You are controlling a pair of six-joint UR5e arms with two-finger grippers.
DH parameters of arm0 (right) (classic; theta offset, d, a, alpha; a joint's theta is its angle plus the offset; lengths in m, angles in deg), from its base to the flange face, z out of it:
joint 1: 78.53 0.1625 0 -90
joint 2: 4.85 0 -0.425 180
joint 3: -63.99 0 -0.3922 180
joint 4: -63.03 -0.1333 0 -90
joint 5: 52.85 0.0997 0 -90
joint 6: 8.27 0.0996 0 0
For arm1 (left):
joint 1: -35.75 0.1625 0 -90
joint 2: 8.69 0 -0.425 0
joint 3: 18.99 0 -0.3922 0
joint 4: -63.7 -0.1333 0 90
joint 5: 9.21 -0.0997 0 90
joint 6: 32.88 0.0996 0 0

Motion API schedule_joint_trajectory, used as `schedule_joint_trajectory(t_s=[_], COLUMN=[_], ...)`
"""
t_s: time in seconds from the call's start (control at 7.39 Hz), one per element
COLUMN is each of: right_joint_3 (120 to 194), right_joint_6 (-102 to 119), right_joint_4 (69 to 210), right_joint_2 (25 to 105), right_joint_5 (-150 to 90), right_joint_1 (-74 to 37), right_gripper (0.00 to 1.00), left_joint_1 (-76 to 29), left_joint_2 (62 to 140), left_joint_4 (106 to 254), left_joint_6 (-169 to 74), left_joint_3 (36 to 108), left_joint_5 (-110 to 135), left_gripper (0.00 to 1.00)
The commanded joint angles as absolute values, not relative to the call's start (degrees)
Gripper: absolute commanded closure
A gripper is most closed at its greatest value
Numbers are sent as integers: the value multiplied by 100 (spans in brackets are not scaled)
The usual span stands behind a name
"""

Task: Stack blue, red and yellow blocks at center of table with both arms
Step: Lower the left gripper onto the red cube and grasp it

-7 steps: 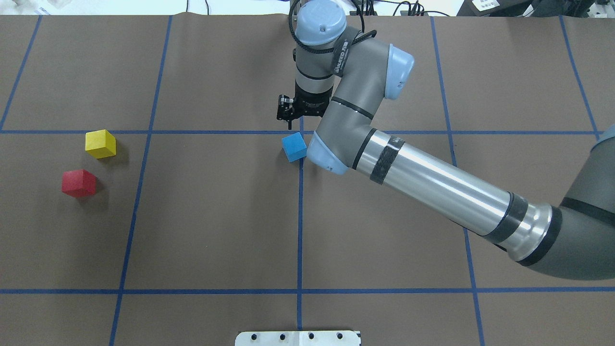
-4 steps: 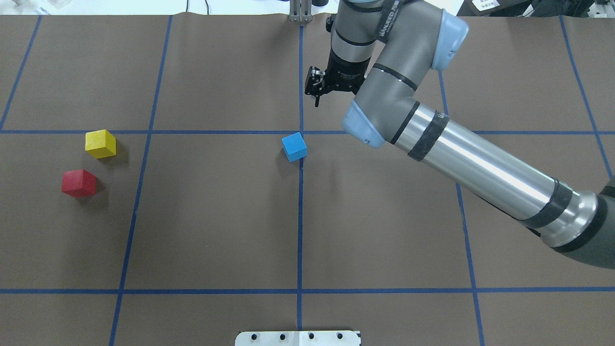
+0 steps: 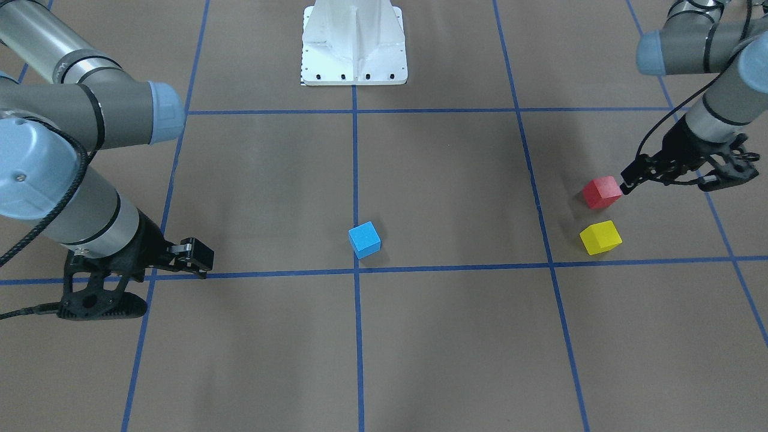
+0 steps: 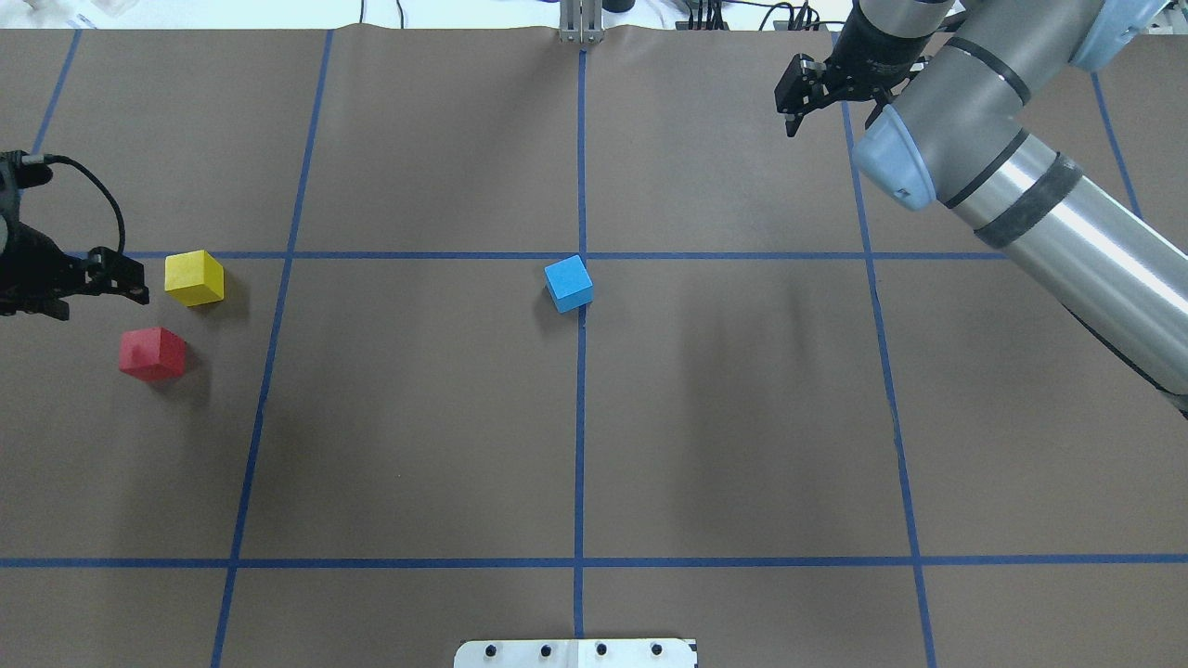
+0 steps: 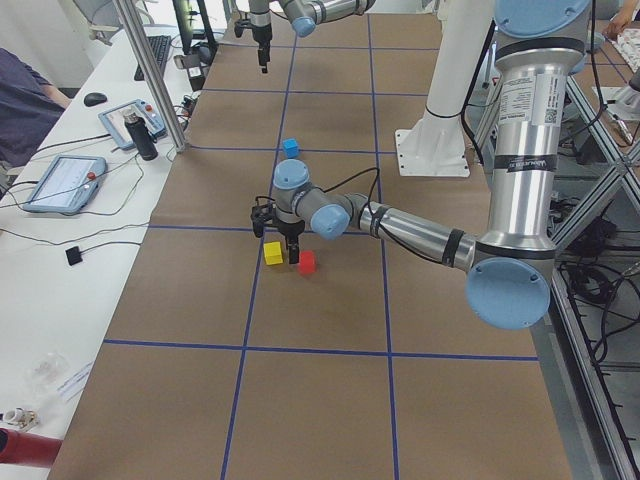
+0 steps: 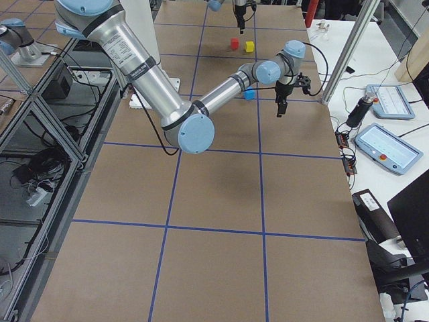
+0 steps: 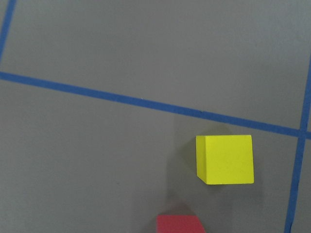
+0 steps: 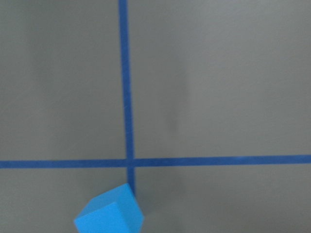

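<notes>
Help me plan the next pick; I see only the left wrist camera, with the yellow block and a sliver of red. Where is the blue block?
Observer: The blue block sits alone beside the tape crossing near the table's center, nothing stacked on it.
Operator: Anything held on the left?
Observer: No. The left gripper is open and empty, close to the red block.
Operator: And on the right?
Observer: The right gripper is open, empty, well away from all three blocks.
</notes>
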State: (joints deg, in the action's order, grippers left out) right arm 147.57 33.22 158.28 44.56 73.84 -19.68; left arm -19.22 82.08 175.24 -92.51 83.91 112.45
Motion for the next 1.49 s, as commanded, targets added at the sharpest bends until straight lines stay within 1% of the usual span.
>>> schedule_joint_trajectory(t_s=[0.0, 0.27, 0.54, 0.68, 0.81, 0.95, 1.08, 1.22, 1.35], right_joint_3=[14767, 14767, 14819, 14906, 14933, 14934, 14942, 14968, 14986], right_joint_6=[3242, 3242, 3242, 3242, 3251, 3251, 3251, 3251, 3242], right_joint_4=[15830, 15804, 15812, 15804, 15812, 15804, 15804, 15795, 15795], right_joint_2=[4543, 4560, 4586, 4665, 4692, 4727, 4727, 4762, 4806], right_joint_5=[7389, 7415, 7512, 7512, 7512, 7512, 7512, 7512, 7512], right_joint_1=[-1894, -1868, -1832, -1841, -1841, -1832, -1841, -1832, -1832], right_gripper=[1, 1, 1, 1, 1, 1, 1, 1, 1], left_joint_1=[-1348, -1207, -1188, -1188, -1188, -1197, -1197, -1206, -1214], left_joint_2=[8184, 8210, 8228, 8254, 8263, 8263, 8254, 8263, 8254], left_joint_4=[17699, 17690, 17690, 17690, 17690, 17690, 17690, 17664, 17542], left_joint_6=[-9669, -9634, -9625, -9625, -9625, -9634, -9643, -9669, -9686], left_joint_3=[8341, 8104, 8015, 8015, 7972, 7971, 8032, 8111, 8355], left_joint_5=[10901, 10787, 10786, 10795, 10804, 10821, 10865, 10865, 10952], left_gripper=[0, 0, 0, 11, 39, 74, 100, 100, 100])
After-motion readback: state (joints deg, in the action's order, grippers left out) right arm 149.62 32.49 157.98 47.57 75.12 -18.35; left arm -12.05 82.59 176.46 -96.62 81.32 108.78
